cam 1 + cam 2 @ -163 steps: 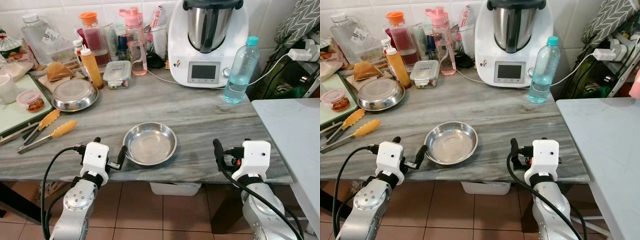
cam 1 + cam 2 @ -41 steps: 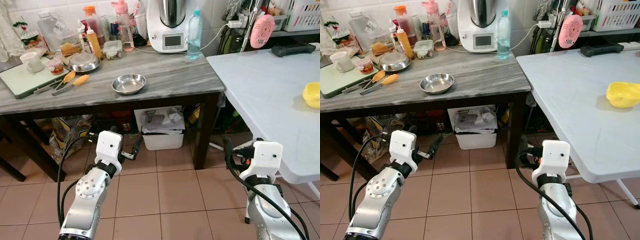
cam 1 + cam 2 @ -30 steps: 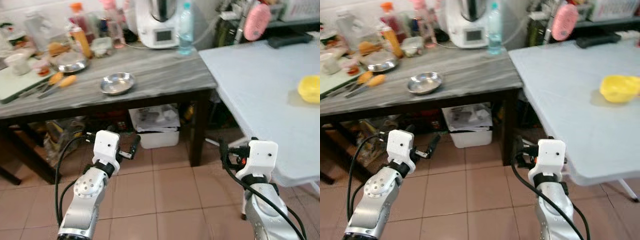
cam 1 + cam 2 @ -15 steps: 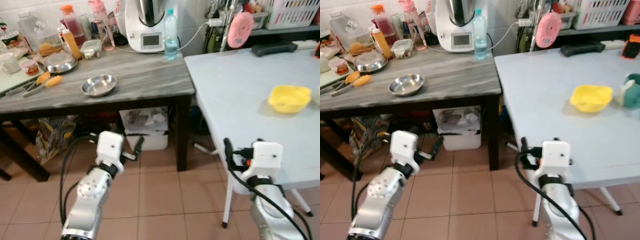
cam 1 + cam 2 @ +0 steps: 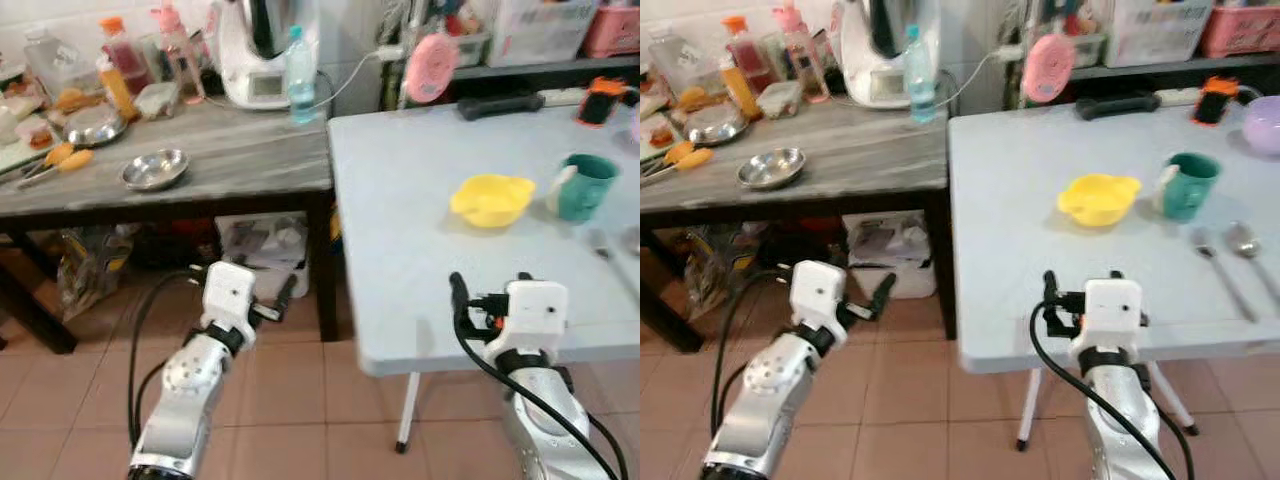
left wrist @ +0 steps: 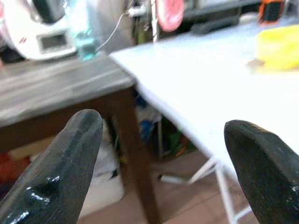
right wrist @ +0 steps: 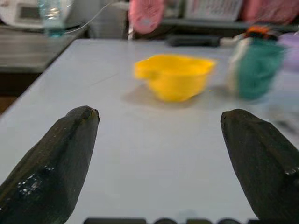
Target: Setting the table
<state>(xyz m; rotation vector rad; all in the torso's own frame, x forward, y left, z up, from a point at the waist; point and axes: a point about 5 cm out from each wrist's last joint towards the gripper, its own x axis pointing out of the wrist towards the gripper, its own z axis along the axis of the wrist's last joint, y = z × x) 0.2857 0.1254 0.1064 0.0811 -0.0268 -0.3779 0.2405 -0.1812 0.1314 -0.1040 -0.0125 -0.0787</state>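
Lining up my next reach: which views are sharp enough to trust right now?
Right eye view: mild motion blur, but the yellow bowl and green mug read clearly. Right wrist view: bowl fairly sharp, mug smeared, the right tool's fingers sharp. Left wrist view: blurred throughout, white table washed out.

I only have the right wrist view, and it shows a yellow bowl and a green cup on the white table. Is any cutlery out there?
Observer: Yes. A spoon and a second utensil lie on the white table, to the robot's right of the green cup.
Operator: Any other dishes nearby?
Observer: A steel dish sits on the grey marble table, off to the robot's left.
Operator: And the left arm?
Observer: The left gripper hangs a little above table height in front of the marble table, with its fingers open and holding nothing.
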